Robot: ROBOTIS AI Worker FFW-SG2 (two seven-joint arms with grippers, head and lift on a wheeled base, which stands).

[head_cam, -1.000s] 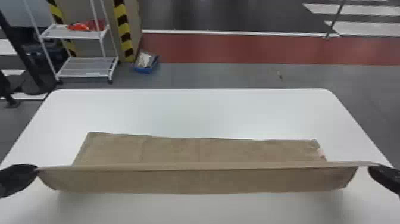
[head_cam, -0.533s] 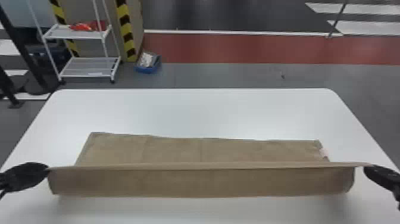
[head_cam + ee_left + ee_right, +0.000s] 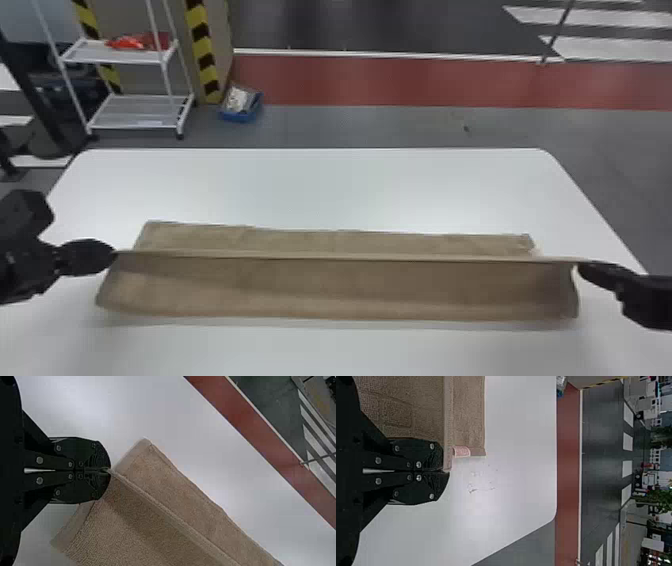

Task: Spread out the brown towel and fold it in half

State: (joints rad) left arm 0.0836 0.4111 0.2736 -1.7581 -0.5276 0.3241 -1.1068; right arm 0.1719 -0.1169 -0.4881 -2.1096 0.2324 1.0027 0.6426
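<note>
The fingers (image 3: 81, 451) of the left gripper (image 3: 115, 253) are closed on one corner of the brown towel (image 3: 345, 285). The right gripper (image 3: 580, 267) is clamped on the other end of the same edge. This edge is taut and raised between the grippers; beyond it, the towel's far portion lies on the white tabletop (image 3: 320, 190). A small label (image 3: 462, 451) is located at the towel's right end. Past the tabletop, a blue bin (image 3: 240, 118) sits near a white rack (image 3: 135, 117).

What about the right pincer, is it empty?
No, the right pincer is shut on one end of the raised edge of the brown towel.
</note>
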